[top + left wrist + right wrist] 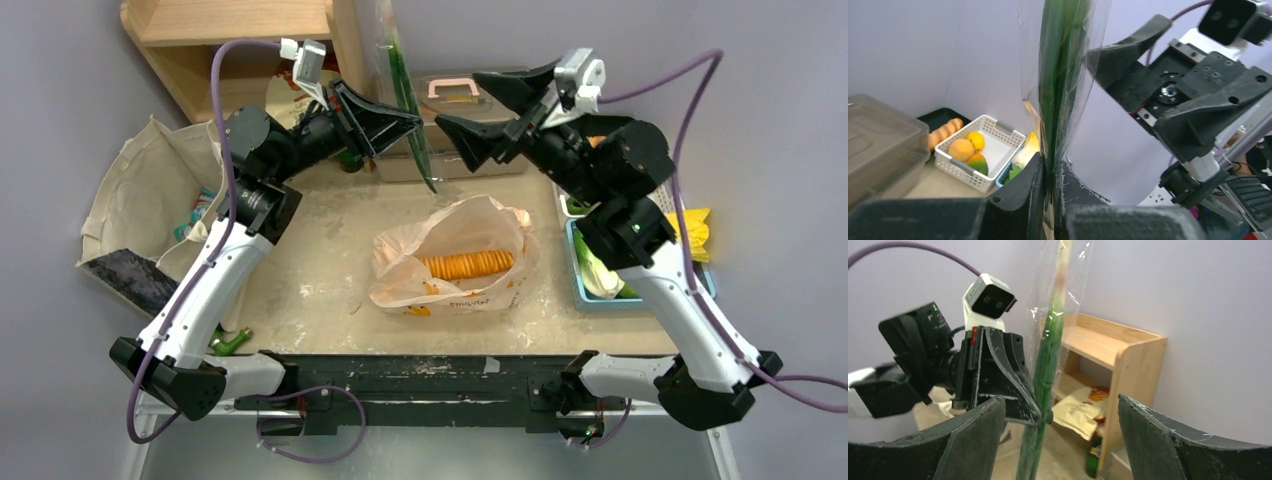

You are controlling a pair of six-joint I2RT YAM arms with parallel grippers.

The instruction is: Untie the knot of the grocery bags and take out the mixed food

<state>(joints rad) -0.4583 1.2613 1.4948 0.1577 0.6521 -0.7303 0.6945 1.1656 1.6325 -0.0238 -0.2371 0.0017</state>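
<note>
Closest to us, at the bottom of the left wrist view, the left gripper (pixel 1052 170) has its black fingers pinched almost together on a wrapped green stalk (pixel 1058 75), which rises straight up the middle of that frame. From overhead the stalk hangs at the top centre, above the far side of the table, with its lower tip dangling free below the grip. The right gripper (pixel 460 100) faces it from just beside, jaws spread wide and holding nothing.

We judge this piece of the mixed food to be light, long and fairly limp. Its clear sleeve looks slick and loose, so a hold on film alone could let the stalk slide out. The better place is on the firm green body, near where the left fingers already sit.

The grocery bag (pixel 455 290) lies in the middle of the table with its mouth gaping. We find no knot in it. It looks thin, crinkly and nearly weightless, so it would likely lift along with anything drawn out. We think a rim or handle loop needs pinning first. A row of orange discs (pixel 468 264) shows inside.

We cannot tell what those discs are, and the bag's folds hide whatever lies beneath them. The stalk's upper end is cut off in every view. At the right edge a blue tray (pixel 577 290) holds leafy greens (pixel 598 272), half covered by the right arm.
</note>
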